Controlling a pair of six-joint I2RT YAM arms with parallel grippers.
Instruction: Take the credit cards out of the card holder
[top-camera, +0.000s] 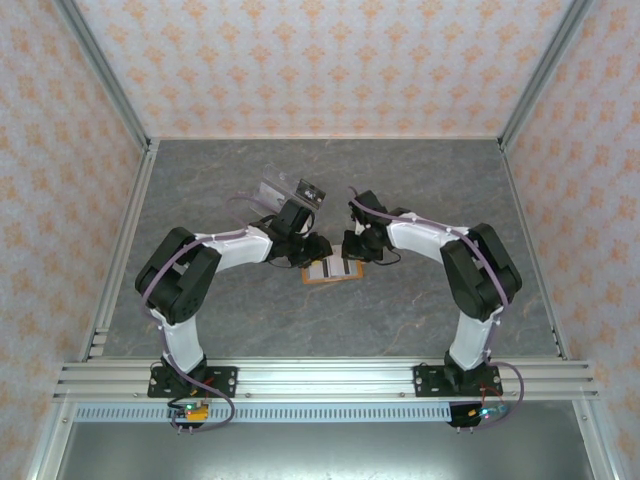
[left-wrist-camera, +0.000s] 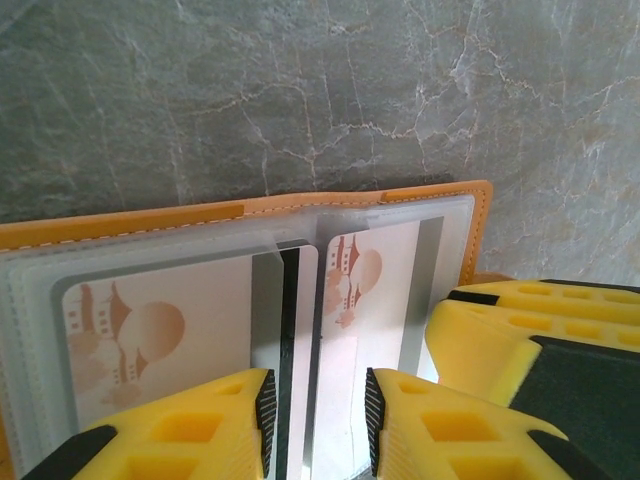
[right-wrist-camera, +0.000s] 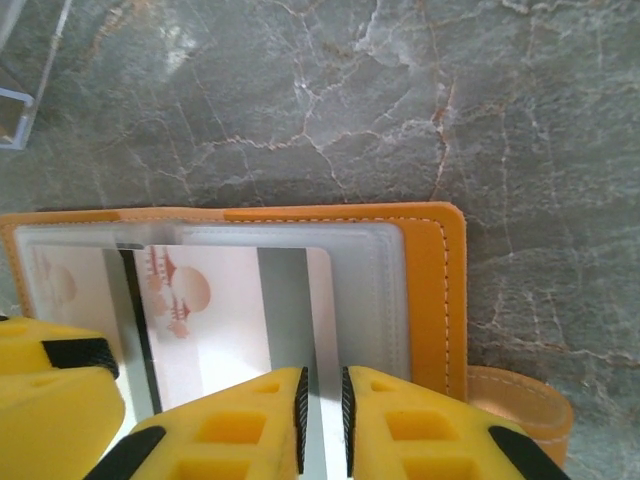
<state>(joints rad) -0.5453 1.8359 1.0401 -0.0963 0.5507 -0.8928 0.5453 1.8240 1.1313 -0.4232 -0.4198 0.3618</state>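
A: Yellow fingers of your left pincer (left-wrist-camera: 320, 400) stand slightly apart above the pocketed credit cards (left-wrist-camera: 385, 280), holding nothing.
B: Your right pincer (right-wrist-camera: 325, 398) is nearly closed; whether it grips, I cannot tell. The card holder (top-camera: 335, 272) lies open mid-tabletop (top-camera: 420, 180), between both.

1. Walls (top-camera: 320, 60) stand on the left, far and right sides, papered pale with a repeating orange motif.
2. Table (top-camera: 420, 180): grey, marble-like, with pale veins.
3. Metal posts (top-camera: 103, 70) rise at the two far corners.
4. A ribbed aluminium rail (top-camera: 320, 378) crosses the near edge.
5. Light is soft and even, with faint shadows.
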